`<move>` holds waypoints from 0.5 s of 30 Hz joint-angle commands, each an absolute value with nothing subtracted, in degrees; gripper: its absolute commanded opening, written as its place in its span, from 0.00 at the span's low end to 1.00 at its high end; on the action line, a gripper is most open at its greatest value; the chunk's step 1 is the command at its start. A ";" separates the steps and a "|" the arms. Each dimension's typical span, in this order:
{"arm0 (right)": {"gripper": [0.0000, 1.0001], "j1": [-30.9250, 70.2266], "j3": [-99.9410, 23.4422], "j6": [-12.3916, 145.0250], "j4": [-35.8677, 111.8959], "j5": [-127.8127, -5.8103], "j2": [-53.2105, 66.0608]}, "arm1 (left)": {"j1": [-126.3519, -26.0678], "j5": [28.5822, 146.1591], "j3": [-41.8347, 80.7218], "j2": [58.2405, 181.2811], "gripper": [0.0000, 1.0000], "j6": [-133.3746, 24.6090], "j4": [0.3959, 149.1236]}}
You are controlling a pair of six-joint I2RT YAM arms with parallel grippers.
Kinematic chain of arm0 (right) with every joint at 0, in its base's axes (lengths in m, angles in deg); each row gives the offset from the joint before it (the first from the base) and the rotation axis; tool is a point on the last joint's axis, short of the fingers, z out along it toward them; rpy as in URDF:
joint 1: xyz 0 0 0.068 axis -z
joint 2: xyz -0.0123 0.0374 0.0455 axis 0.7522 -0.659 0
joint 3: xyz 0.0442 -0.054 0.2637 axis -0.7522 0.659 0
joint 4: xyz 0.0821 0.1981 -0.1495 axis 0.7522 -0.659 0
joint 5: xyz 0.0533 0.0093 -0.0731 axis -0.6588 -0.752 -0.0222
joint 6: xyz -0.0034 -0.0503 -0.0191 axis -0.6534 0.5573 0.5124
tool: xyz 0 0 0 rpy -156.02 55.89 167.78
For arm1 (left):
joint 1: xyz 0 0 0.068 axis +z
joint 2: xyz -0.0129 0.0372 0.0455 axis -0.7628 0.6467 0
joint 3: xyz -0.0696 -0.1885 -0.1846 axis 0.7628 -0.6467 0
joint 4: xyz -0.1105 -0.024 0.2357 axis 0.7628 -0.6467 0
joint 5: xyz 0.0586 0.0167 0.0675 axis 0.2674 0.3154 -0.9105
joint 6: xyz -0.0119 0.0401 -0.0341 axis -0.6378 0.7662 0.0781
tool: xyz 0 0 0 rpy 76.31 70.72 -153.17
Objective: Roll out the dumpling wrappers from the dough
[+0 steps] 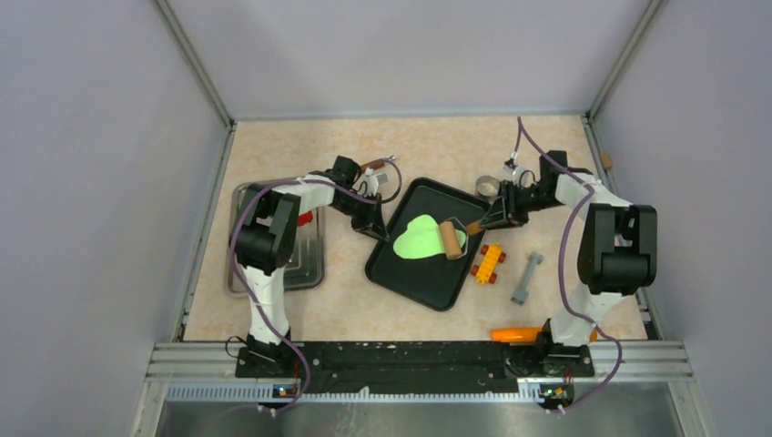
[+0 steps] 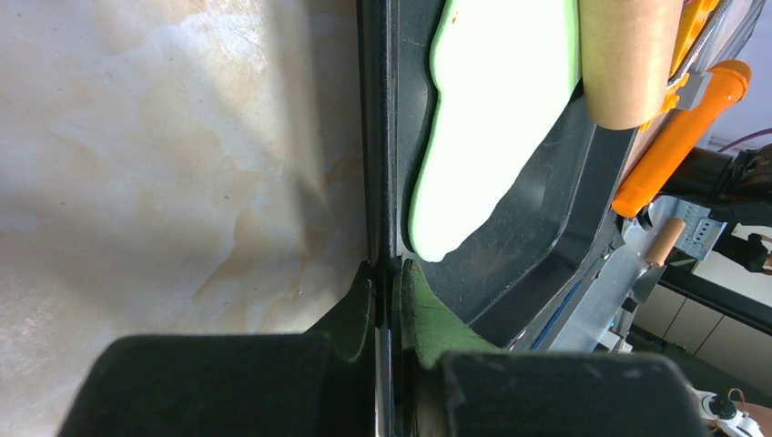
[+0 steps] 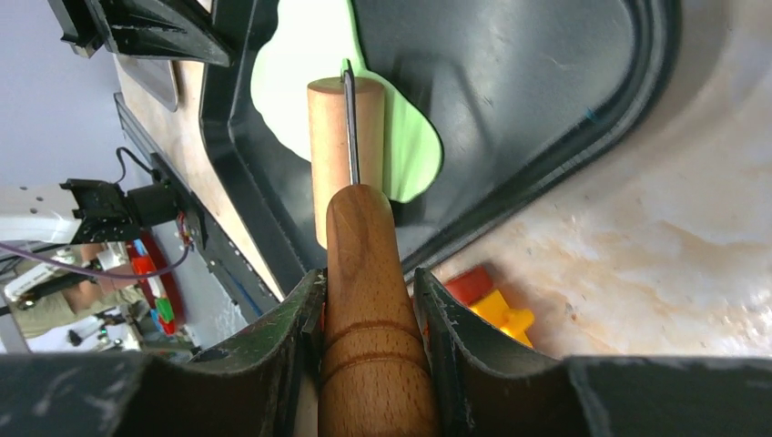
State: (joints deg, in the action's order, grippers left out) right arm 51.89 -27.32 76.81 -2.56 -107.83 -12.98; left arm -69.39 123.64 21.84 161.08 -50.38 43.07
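Note:
The dough (image 1: 417,238) is a flattened lime-green blob lying in the black tray (image 1: 428,282) at mid-table. A wooden roller (image 1: 450,239) rests on the blob's right edge. My right gripper (image 1: 496,217) is shut on the roller's handle (image 3: 364,273), and the drum (image 3: 332,146) lies across the dough (image 3: 410,155). My left gripper (image 1: 371,226) is shut on the tray's left rim (image 2: 378,137), with the dough (image 2: 492,109) just beyond its fingers. No dumpling wrappers are in view.
A metal tray (image 1: 309,269) sits at the left under the left arm. A metal ring cutter (image 1: 488,188) lies behind the right gripper. Yellow and red toy bricks (image 1: 489,263), a grey bolt-like piece (image 1: 526,278) and an orange tool (image 1: 514,334) lie right of the black tray.

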 commanded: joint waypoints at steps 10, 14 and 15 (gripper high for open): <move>0.00 34.87 -32.68 73.94 7.77 -92.64 -21.45 | -69.75 121.46 22.02 159.02 0.00 -47.74 42.12; 0.00 32.20 -35.13 72.29 8.26 -94.45 -23.21 | -69.75 121.47 21.80 158.76 0.00 -47.65 42.15; 0.00 31.60 -35.55 71.92 8.37 -95.20 -23.44 | -69.73 121.43 21.77 158.75 0.00 -47.66 42.13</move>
State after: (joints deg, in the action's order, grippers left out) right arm 38.01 -36.28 72.49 4.44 -104.40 -17.55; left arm -68.06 120.39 21.95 159.95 -48.43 40.03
